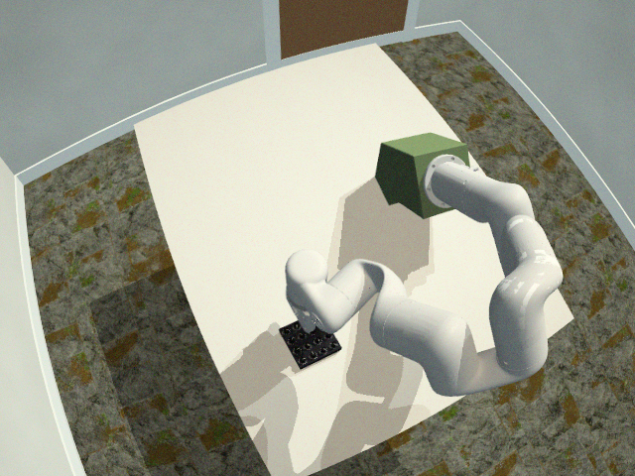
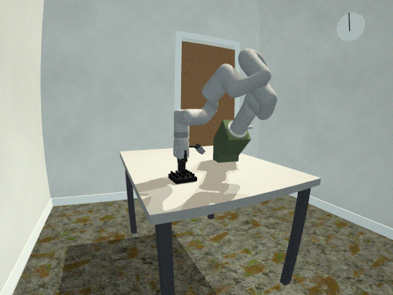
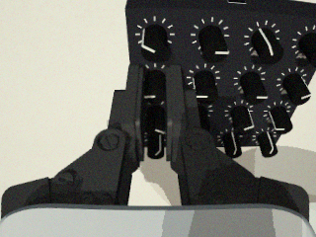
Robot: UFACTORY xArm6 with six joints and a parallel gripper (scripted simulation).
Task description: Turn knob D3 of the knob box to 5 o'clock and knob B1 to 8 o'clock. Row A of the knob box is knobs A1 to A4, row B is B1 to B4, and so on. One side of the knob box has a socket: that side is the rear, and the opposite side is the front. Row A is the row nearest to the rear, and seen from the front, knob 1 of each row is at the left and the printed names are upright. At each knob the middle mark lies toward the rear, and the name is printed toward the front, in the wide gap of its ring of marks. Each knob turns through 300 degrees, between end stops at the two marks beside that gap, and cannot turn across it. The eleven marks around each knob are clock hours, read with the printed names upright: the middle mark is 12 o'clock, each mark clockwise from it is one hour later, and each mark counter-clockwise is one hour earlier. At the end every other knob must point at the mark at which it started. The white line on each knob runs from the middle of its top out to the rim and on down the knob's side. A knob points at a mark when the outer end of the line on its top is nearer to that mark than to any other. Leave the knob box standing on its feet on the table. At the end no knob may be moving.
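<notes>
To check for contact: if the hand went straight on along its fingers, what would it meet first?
The hand is closed on a left-column knob, probably B1. Going on, it would press that knob first, then the knob box beneath.

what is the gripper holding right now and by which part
A left-column knob of the knob box, apparently B1, pinched by its sides between the jaws.

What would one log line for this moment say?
gripper: shut on column-1 knob | arm: over knob box | box: on table
</notes>
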